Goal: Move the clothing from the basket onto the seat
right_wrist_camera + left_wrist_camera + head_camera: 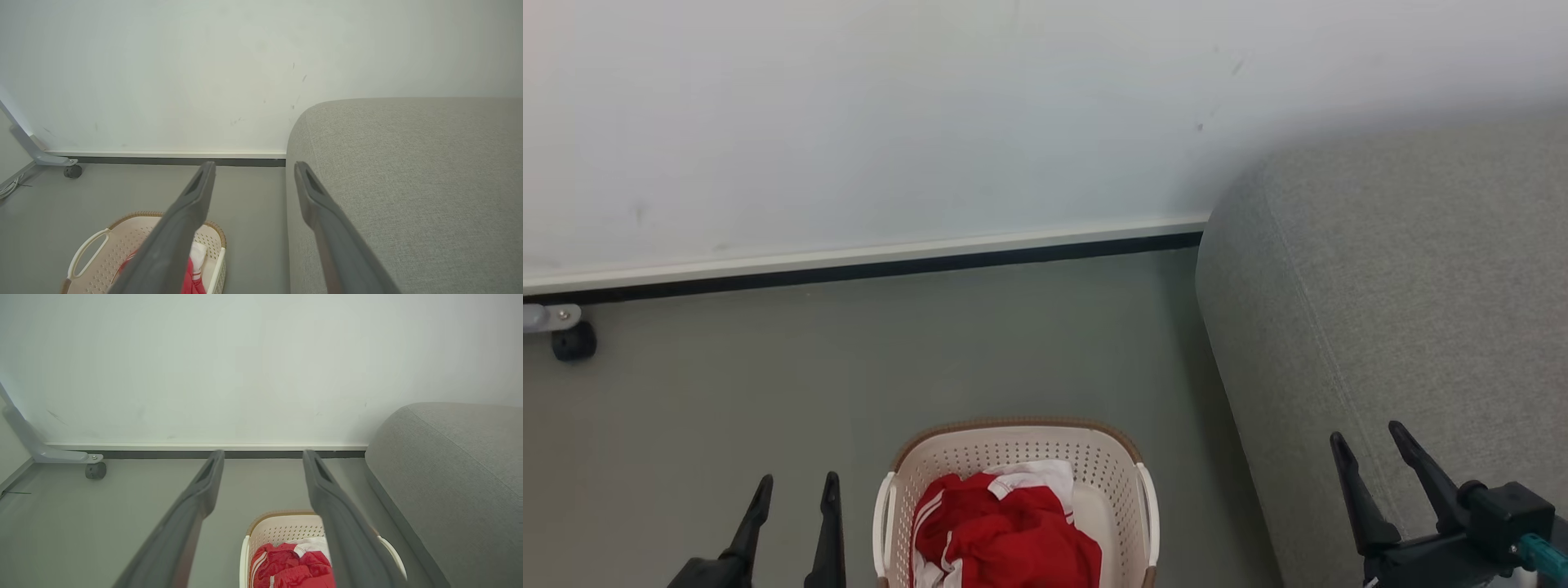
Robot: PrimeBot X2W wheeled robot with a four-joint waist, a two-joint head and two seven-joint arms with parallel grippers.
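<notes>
We hold our left claw [798, 482] beside the basket [1013, 426] and our right claw [1366, 433] by the seat [1405, 286], both spread wide and empty, probably ready to reach for the clothing [1005, 531] heaped inside (basket on the floor [931, 351]).

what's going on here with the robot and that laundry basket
Nothing is being handled yet. The red and white clothing lies bunched in the laundry basket, which stands on the floor beside the grey sofa seat. The part of the seat in view is bare. The left gripper hangs open and empty to the left of the basket, and the right gripper hangs open and empty by the seat.
</notes>
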